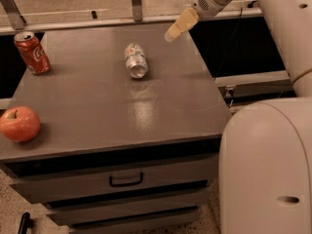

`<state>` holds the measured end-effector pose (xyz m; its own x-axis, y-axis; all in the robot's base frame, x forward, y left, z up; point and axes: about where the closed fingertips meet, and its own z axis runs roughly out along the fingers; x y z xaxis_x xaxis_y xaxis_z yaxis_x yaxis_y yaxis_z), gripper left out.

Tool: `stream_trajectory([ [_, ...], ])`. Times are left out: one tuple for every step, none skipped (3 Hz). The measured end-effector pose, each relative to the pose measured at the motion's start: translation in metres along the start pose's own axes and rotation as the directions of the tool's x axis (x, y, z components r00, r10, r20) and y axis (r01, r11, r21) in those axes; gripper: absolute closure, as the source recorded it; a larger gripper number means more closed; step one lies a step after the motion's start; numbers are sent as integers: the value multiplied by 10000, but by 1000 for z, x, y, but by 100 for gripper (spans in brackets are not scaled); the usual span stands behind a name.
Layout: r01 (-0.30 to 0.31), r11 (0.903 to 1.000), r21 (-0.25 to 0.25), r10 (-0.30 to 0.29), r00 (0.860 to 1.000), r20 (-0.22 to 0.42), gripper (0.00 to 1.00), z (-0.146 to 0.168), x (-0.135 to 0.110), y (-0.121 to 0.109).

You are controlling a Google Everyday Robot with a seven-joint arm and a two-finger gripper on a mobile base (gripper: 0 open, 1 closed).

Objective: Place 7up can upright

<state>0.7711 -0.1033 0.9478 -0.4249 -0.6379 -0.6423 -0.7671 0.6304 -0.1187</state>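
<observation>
Silvery 7up can point(136, 60) on side; tool point(170, 35) upper R, apart.

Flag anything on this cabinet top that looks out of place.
The 7up can lies on its side toward the back of the cabinet top, unlike the upright cola can. The end effector hovers to its right, touching nothing.

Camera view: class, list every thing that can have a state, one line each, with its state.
7up can: lying on its side on the cabinet top, unheld.
red cola can: upright, back left.
apple: resting at the left edge.
drawer: shut.
gripper: in the air over the back right edge, clear of the 7up can.
</observation>
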Motion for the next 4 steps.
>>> stream_trajectory([
  [-403, 9990, -194, 405, 9991, 81, 0, 17, -12, 18],
  [-840, 9961, 282, 842, 9964, -48, 0, 35, -45, 53],
  [-975, 9912, 899, 1045, 9916, -763, 0, 54, -55, 91],
  [-1139, 9857, 1241, 1328, 9787, -1564, 0, 71, -56, 114],
])
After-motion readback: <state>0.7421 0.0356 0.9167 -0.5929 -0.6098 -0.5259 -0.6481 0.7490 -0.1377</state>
